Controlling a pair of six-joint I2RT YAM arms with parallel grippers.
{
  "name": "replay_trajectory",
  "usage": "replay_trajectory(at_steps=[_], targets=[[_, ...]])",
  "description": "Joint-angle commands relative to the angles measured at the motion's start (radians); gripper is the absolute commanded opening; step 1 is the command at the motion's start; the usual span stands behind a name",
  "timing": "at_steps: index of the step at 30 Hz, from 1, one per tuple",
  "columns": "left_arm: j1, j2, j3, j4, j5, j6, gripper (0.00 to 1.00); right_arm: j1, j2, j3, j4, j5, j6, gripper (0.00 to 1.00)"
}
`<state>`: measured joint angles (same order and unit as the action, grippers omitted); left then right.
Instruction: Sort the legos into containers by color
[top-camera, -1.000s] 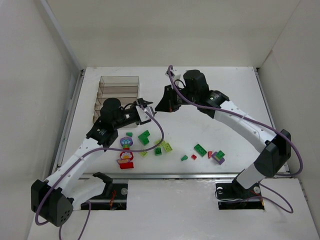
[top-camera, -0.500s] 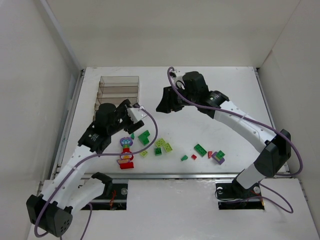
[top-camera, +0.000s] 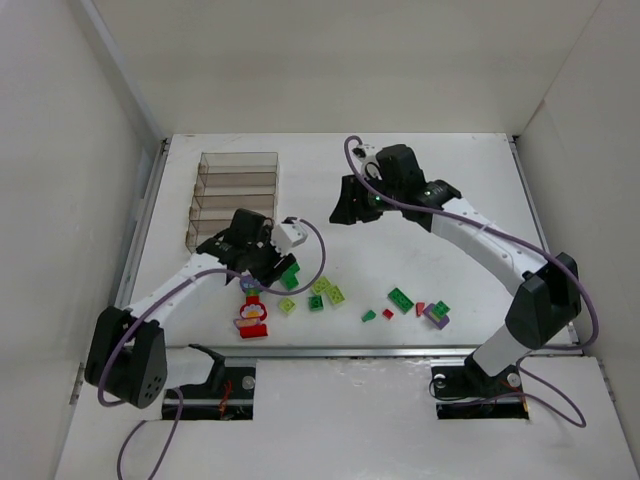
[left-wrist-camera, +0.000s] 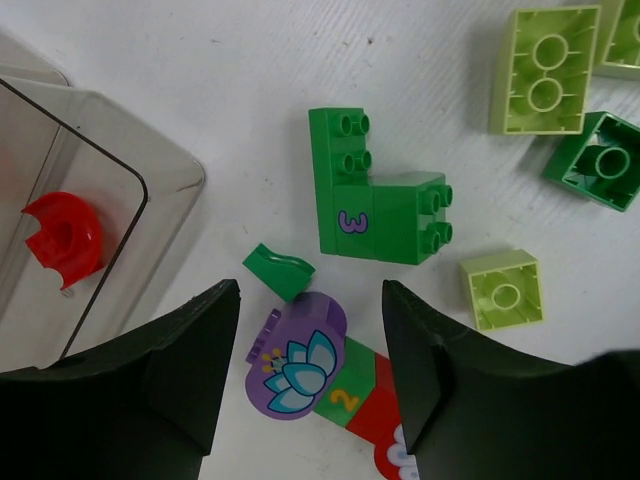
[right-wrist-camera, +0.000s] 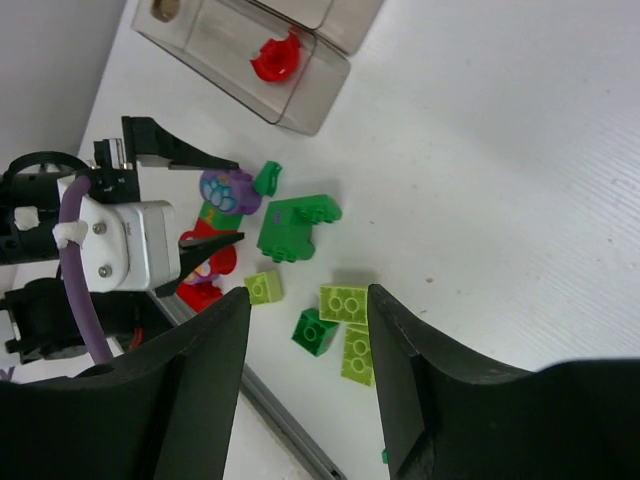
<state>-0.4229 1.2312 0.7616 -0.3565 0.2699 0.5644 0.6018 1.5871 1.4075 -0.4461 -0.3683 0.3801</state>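
My left gripper (top-camera: 262, 270) is open and low over the table, its jaws either side of the purple flower top of the red-green-purple piece (left-wrist-camera: 297, 360), not touching it. An L-shaped dark green lego (left-wrist-camera: 375, 195) and a small green piece (left-wrist-camera: 278, 270) lie just beyond. Lime bricks (left-wrist-camera: 545, 68) and a dark green brick (left-wrist-camera: 598, 160) lie to the right. The clear tinted containers (top-camera: 235, 190) stand at the back left, and one compartment holds a red piece (left-wrist-camera: 62, 235). My right gripper (top-camera: 350, 205) hovers open and empty above the table's middle.
More legos lie near the front edge on the right: a green brick (top-camera: 401, 298), a small red one (top-camera: 388, 314) and a purple one (top-camera: 436, 318). White walls close in the table on three sides. A metal rail (top-camera: 400, 350) runs along the front edge.
My left gripper has swung down from beside the containers to the flower-topped piece, and its jaws have widened. My right gripper has opened and drifted slightly to the right.
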Motion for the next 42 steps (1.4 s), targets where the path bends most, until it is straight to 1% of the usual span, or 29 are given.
replay_trajectory(at_steps=[1, 3, 5, 9, 11, 14, 16, 18, 23, 25, 28, 32, 34, 35, 39, 42], targets=[[0.004, 0.028, 0.010, 0.054, -0.026, -0.028, 0.55, -0.019, 0.007, 0.001, 0.006, -0.027, -0.035, 0.56], [0.004, 0.037, 0.010, 0.054, -0.026, 0.018, 0.55, -0.019, 0.016, 0.010, -0.003, -0.027, -0.058, 0.56], [0.004, 0.060, 0.001, 0.063, -0.026, 0.029, 0.54, -0.028, 0.016, 0.010, -0.003, -0.027, -0.067, 0.56], [0.013, 0.090, -0.008, 0.063, -0.037, 0.051, 0.48, -0.037, 0.025, 0.010, -0.013, -0.027, -0.086, 0.56], [0.026, 0.117, -0.008, 0.053, -0.028, 0.051, 0.42, -0.048, 0.025, 0.010, -0.013, -0.027, -0.098, 0.56], [0.050, 0.126, 0.002, 0.031, -0.015, 0.060, 0.41, -0.057, 0.025, 0.019, -0.023, -0.027, -0.107, 0.56], [0.076, 0.126, 0.012, 0.021, -0.001, 0.072, 0.41, -0.057, 0.025, 0.019, -0.023, -0.027, -0.116, 0.56], [0.076, 0.126, 0.002, 0.021, -0.001, 0.072, 0.41, -0.068, 0.034, 0.019, -0.023, -0.037, -0.116, 0.56], [0.076, 0.160, -0.007, 0.060, -0.021, 0.060, 0.48, -0.077, 0.043, 0.030, -0.023, -0.037, -0.135, 0.56], [0.076, 0.183, -0.007, 0.083, -0.021, 0.049, 0.48, -0.077, 0.053, 0.039, -0.023, -0.046, -0.135, 0.56], [0.076, 0.183, -0.007, 0.093, 0.011, 0.026, 0.51, -0.077, 0.053, 0.039, -0.032, -0.046, -0.144, 0.56], [0.076, 0.195, -0.027, 0.116, 0.011, 0.003, 0.51, -0.077, 0.053, 0.039, -0.042, -0.046, -0.144, 0.56], [0.076, 0.206, -0.037, 0.126, -0.021, 0.003, 0.51, -0.077, 0.053, 0.039, -0.042, -0.046, -0.144, 0.56], [0.076, 0.217, -0.038, 0.136, -0.043, -0.006, 0.49, -0.077, 0.053, 0.039, -0.042, -0.046, -0.144, 0.56], [0.098, 0.237, -0.047, 0.145, -0.054, -0.015, 0.47, -0.077, 0.053, 0.039, -0.042, -0.046, -0.144, 0.56], [0.098, 0.246, -0.047, 0.133, -0.044, -0.015, 0.34, -0.077, 0.053, 0.039, -0.042, -0.037, -0.144, 0.56]])
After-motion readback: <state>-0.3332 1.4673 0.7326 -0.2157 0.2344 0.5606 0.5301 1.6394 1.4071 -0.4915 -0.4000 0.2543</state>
